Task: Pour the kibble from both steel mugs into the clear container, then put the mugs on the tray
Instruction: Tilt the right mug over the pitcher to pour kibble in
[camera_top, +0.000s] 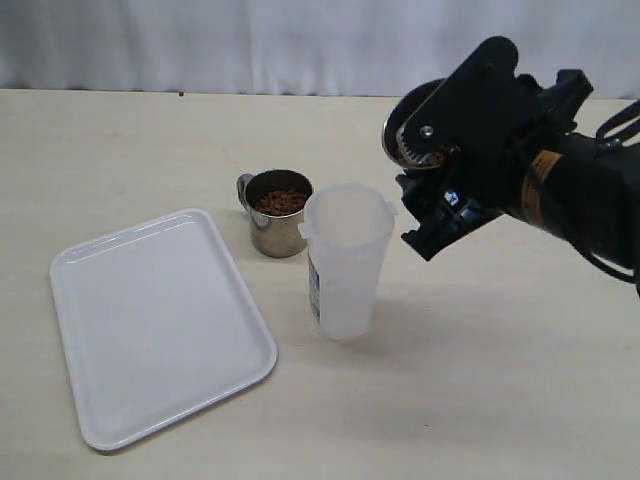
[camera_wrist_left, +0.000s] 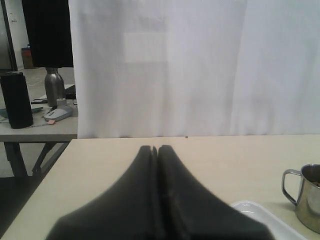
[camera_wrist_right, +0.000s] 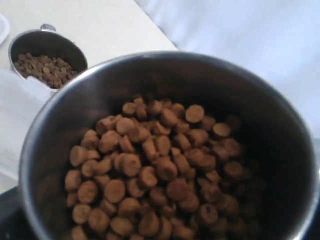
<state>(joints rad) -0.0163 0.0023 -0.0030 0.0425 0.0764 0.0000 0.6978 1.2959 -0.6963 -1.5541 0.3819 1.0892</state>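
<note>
Right gripper (camera_top: 432, 160), black, is clamped on the held steel mug (camera_top: 405, 128). The mug is a shiny cylinder, tipped with its mouth toward 8 o'clock and raised at 1 o'clock of the clear container (camera_top: 345, 262). Kibble (camera_wrist_right: 155, 170) inside it: small round reddish-brown matte pellets in a loose heap.

Clear container is tall translucent whitish plastic, upright, with a flared rim and a side label. Standing steel mug (camera_top: 277, 228) sits just beside it at 10 o'clock, loop handle at the rim, kibble inside.

Tray (camera_top: 150, 330) is flat white plastic with rounded corners and a low rim, near the container at 8 o'clock.

Left gripper (camera_wrist_left: 156, 150): dark fingers pressed together, gripping nothing, over the pale table (camera_wrist_left: 225, 160).
</note>
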